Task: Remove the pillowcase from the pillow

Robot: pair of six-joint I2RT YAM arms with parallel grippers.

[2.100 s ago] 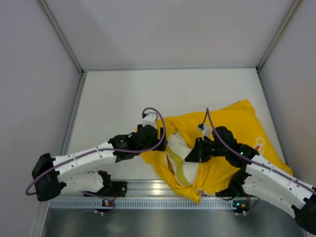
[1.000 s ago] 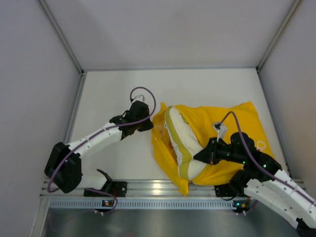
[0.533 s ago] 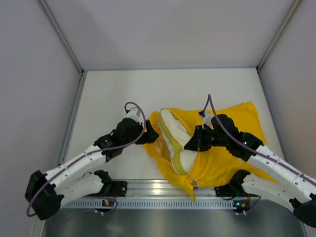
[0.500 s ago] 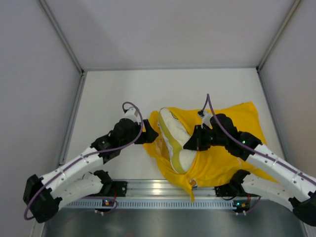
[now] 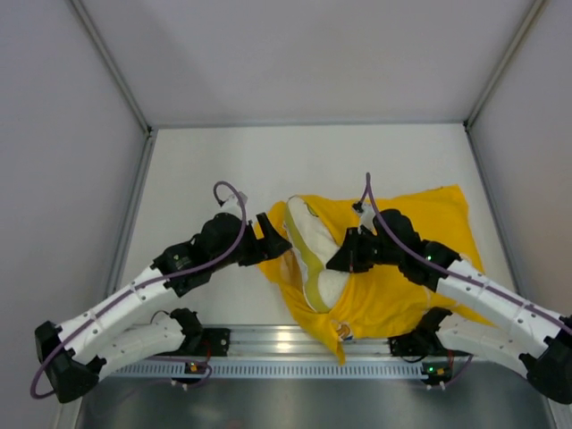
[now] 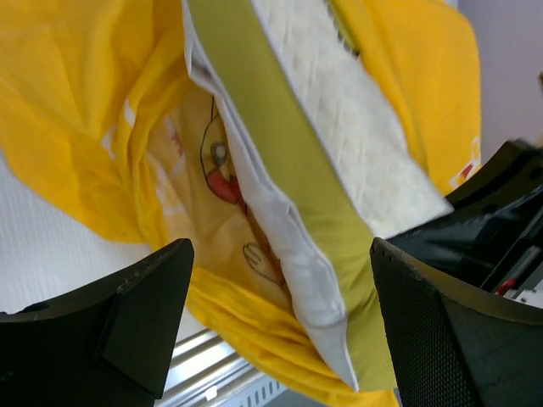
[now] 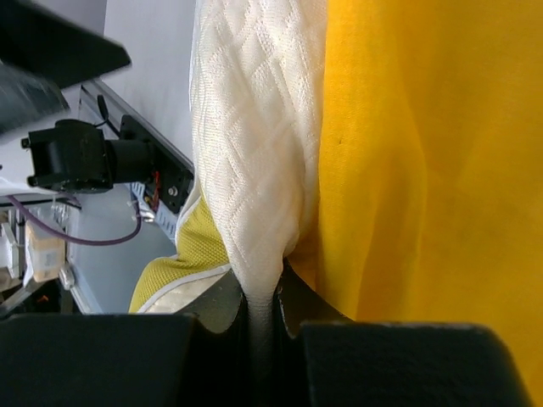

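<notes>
The main risk is that the whole bundle drags along instead of coming apart. The right claw (image 5: pixel 340 261) is closed on a thin fold of the pillow's (image 5: pixel 308 246) quilted skin, as its wrist view shows. The left claw (image 5: pixel 273 239) is spread wide and grips nothing, just beside the left edge of the pillowcase (image 5: pixel 420 223). With the case unheld, a pull on the pillow would likely carry the yellow cloth with it. The pinch is also small and shallow, so a hard tug could make the fold slip out. A third hazard is the near edge: a corner of the case already lies over the metal rail (image 5: pixel 268 340) at the front of the bench (image 5: pixel 268 161), and a pull that way could slide cloth off it. From the left wrist view, the fingers seem to frame both pillow and case, so closing there may catch the pillow too; I cannot tell how close they are.

The pillow sits mid-bench between the two claws, partly out of the case's open left side, and looks tipped up on its edge with the green band uppermost. Its long axis runs from far to near, with the near end leaning slightly right. The rest of the case lies slack and wrinkled to the right.
</notes>
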